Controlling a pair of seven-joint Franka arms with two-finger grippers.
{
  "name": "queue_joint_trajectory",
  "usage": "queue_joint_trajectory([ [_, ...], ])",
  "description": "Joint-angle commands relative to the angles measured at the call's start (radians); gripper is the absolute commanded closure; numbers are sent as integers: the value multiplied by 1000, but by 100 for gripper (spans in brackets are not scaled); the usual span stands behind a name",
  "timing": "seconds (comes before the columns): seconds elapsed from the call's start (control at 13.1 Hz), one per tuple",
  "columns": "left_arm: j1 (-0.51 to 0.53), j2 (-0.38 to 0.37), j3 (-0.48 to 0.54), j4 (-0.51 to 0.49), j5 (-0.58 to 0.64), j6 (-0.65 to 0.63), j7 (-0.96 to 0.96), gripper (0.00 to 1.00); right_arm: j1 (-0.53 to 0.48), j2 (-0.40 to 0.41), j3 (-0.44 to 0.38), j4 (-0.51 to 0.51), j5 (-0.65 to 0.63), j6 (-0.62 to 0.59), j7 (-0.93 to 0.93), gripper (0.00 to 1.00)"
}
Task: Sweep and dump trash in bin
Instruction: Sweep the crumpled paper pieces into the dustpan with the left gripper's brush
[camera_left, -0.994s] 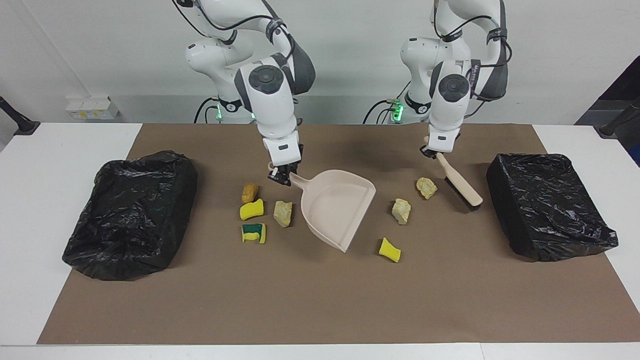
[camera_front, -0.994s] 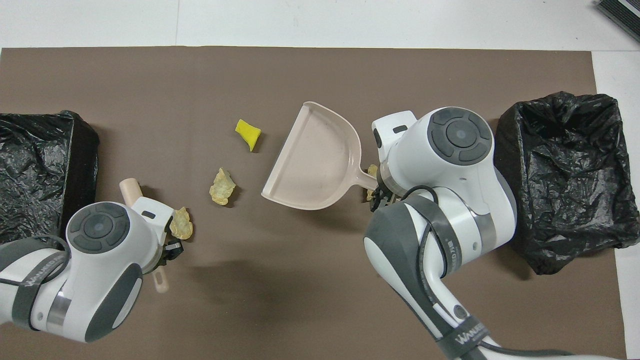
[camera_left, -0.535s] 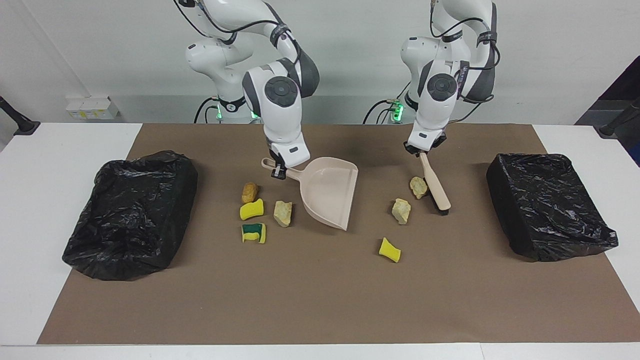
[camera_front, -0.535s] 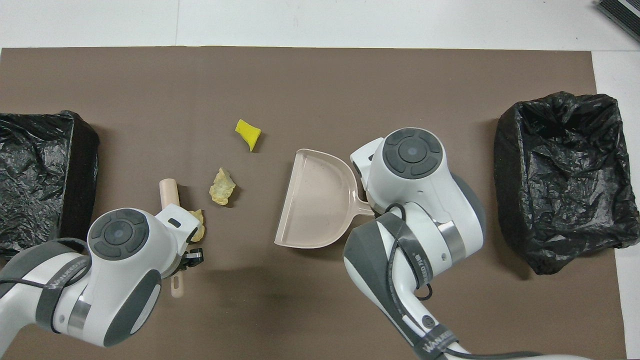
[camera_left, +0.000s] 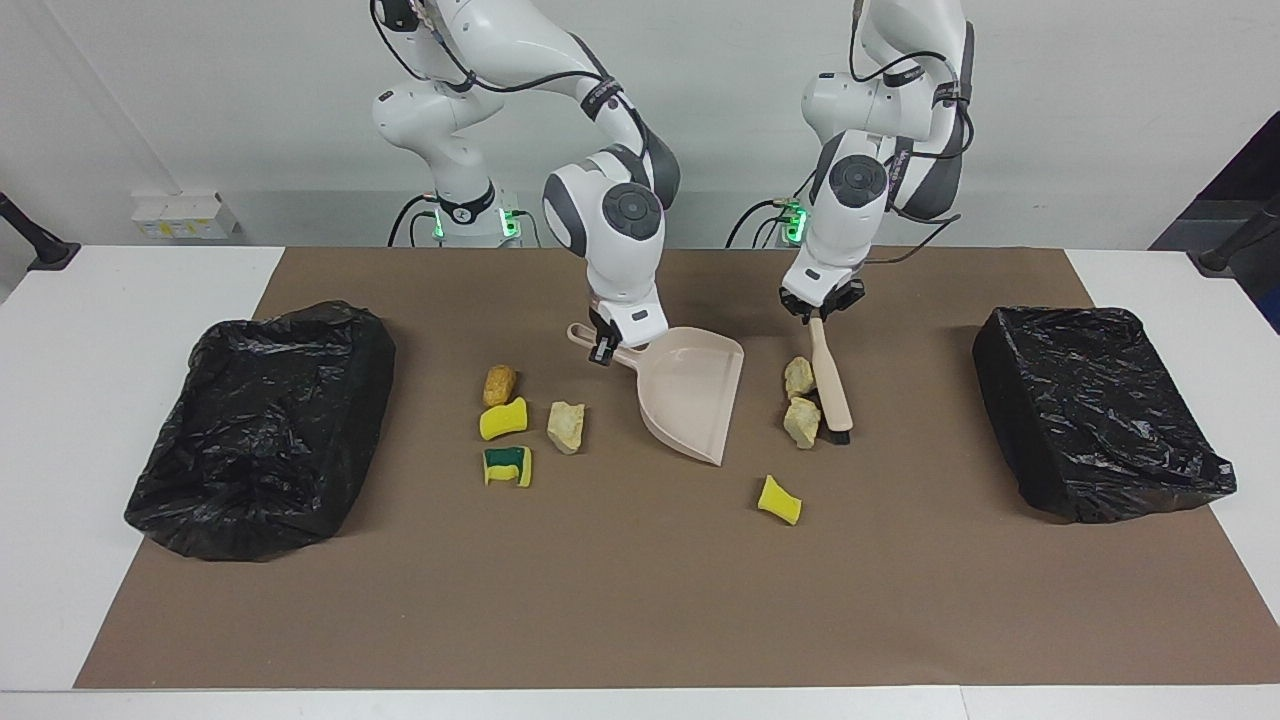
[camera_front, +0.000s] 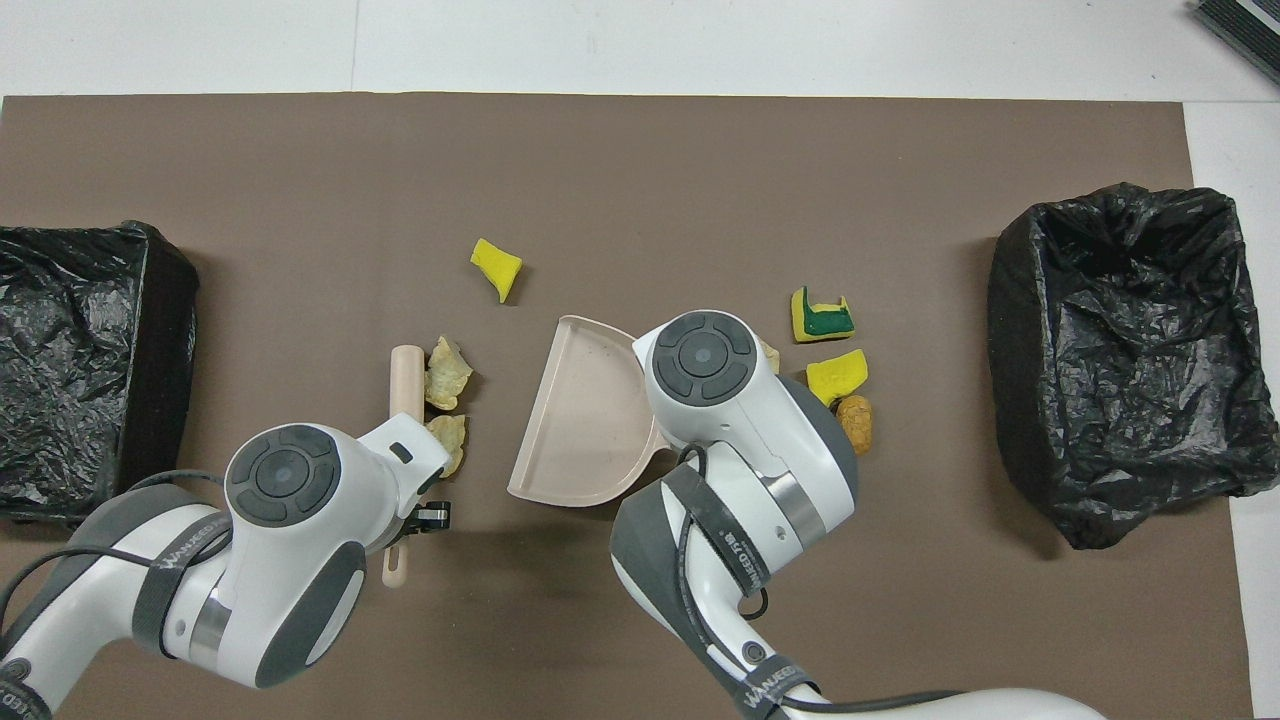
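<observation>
Facing view: the left claw (camera_left: 818, 310) pinches the brush (camera_left: 832, 385), whose bristles touch two pale lumps (camera_left: 800, 400). The right claw (camera_left: 604, 350) pinches the dustpan (camera_left: 690, 400) handle. Four more scraps (camera_left: 520, 425) lie toward the right arm's end, one yellow sponge (camera_left: 779, 500) farther out, black bins (camera_left: 260, 430) at both worktop ends.

Overhead view: the right arm hides the dustpan (camera_front: 580, 420) handle; the brush (camera_front: 405, 375) lies beside the lumps (camera_front: 446, 385).

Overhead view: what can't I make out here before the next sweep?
- Pale beige rock-like lump beside the yellow sponge pieces: nearly all under the right arm's wrist.
- Beige plastic dustpan: handle and right end effector covered by that wrist.
- Beige hand brush: bristles hidden under its own back; left arm covers mid-handle.
- Black-bagged bin at the left arm's end: cut off by the picture's edge.
</observation>
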Motion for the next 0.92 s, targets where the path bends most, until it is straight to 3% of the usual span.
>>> queue_joint_trajectory([
  [0.0, -52, -4, 13, -12, -54, 26, 84, 100, -8, -5, 2, -3, -11, 14, 19, 100],
  [0.31, -120, 1, 10, 0, -192, 36, 172, 100, -6, -7, 2, -5, -9, 13, 46, 100],
  [0.54, -236, -4, 8, 16, -211, 26, 287, 100, -5, -7, 2, -6, -9, 13, 86, 100],
  [0.84, -247, 13, 17, 152, -242, -89, 295, 100, -5, -7, 4, -5, -9, 11, 86, 100],
])
